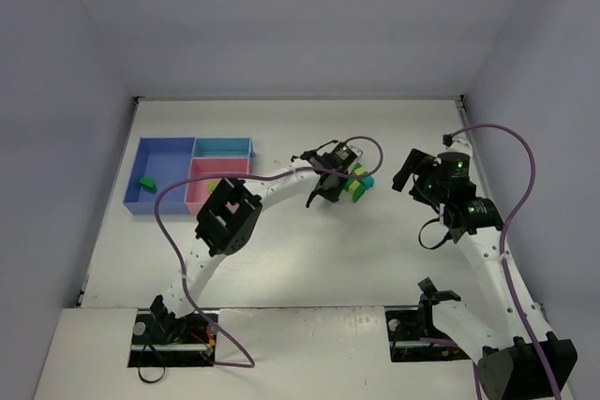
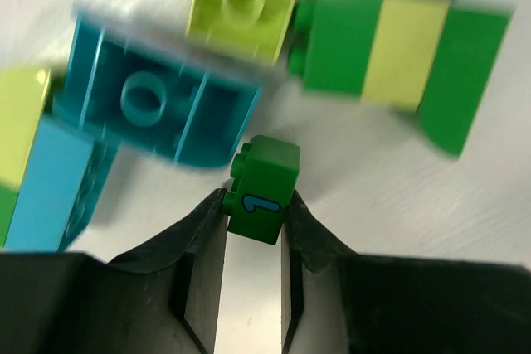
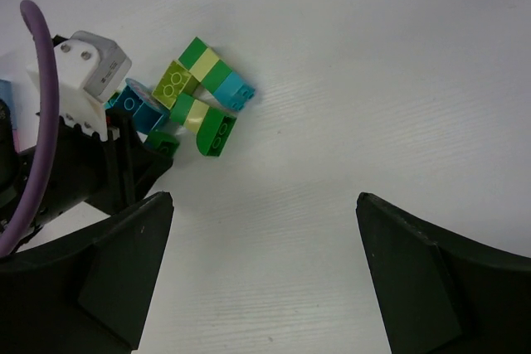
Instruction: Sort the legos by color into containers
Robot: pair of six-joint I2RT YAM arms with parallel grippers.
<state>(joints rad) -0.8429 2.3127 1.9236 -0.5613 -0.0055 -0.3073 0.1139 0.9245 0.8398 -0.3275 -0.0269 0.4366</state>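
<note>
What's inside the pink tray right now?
One yellow-green lego shows in the pink tray. The left arm covers much of the tray's near side, so anything lying there is hidden.

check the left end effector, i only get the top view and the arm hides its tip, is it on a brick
observer: yes, the left wrist view shows the left end effector with a small dark green brick between its fingers, both touching its sides.
operator: and on the right, carrying anything
observer: no, the right end effector is open, only bare table showing in its gap.
operator: anything stuck together nearby
observer: yes, a row of green, yellow-green and teal bricks looks joined.
</note>
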